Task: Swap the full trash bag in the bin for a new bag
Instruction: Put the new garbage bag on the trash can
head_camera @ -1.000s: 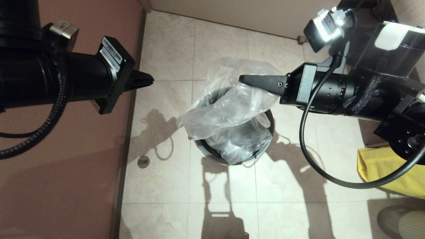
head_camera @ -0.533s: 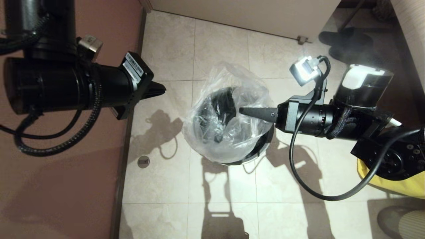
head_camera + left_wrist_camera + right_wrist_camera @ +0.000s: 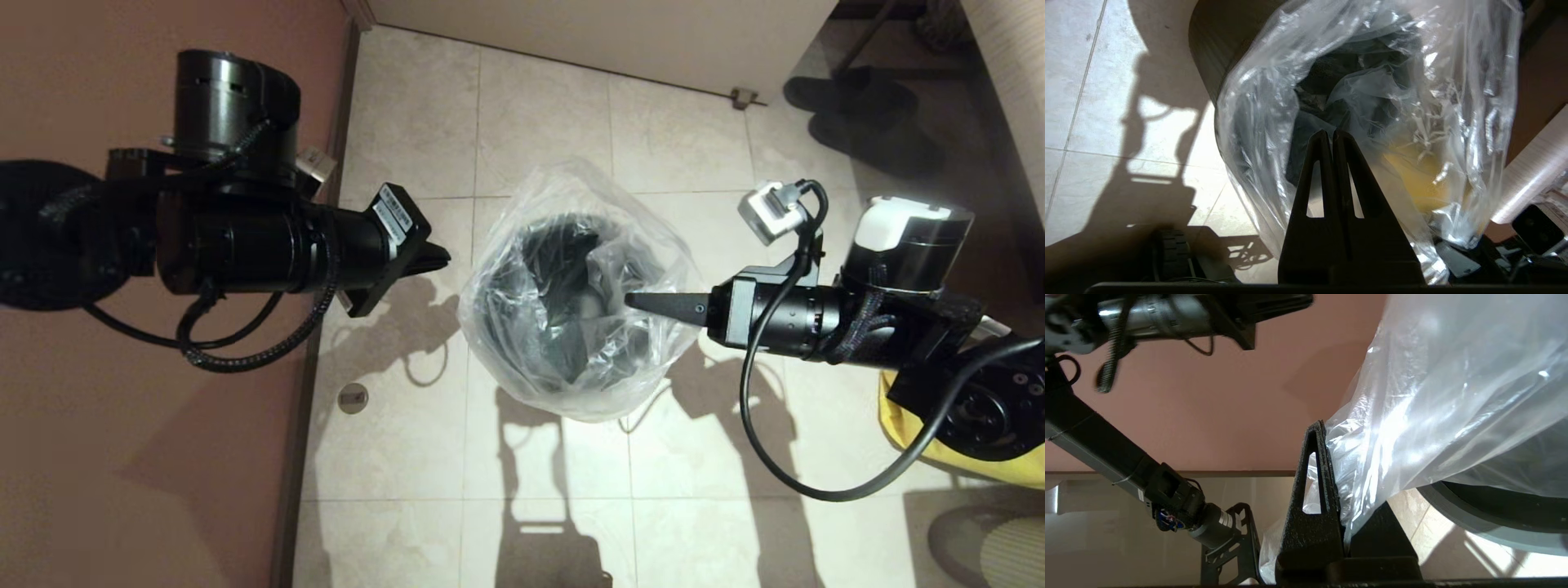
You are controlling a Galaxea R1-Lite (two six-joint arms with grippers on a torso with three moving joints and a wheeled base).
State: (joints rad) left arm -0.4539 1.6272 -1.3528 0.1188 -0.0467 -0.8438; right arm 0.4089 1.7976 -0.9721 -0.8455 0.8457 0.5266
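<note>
At the right edge of the bag's mouth, the right gripper (image 3: 633,300) is clenched on a fold of the new bag (image 3: 571,314). The right wrist view shows the clear film pinched between its two black fingers (image 3: 1314,486), with the rest of the plastic billowing away from them. That arm reaches in from the right, above the top of the bin (image 3: 1490,526), whose grey rim shows just under the hanging film.

The bag stands open over the bin, its mouth wide and roughly round. Crinkled plastic covers the rim all round in the head view, and only the dark inside shows through it. A loose flap of film hangs inward near the right fingers.

To the left of the bag, the left gripper (image 3: 441,258) is near the plastic but apart from it. Its fingers (image 3: 1341,163) are pressed together with nothing between them, pointing at the bag's side. The bin's dark wall (image 3: 1216,53) shows beside the film in the left wrist view.

The bin sits on the tiled floor (image 3: 539,114), near the reddish wall (image 3: 147,457) on the left. A yellow bag (image 3: 906,416) lies at the right edge, partly hidden behind the right arm. A small round drain (image 3: 353,398) is set in the floor left of the bin.
</note>
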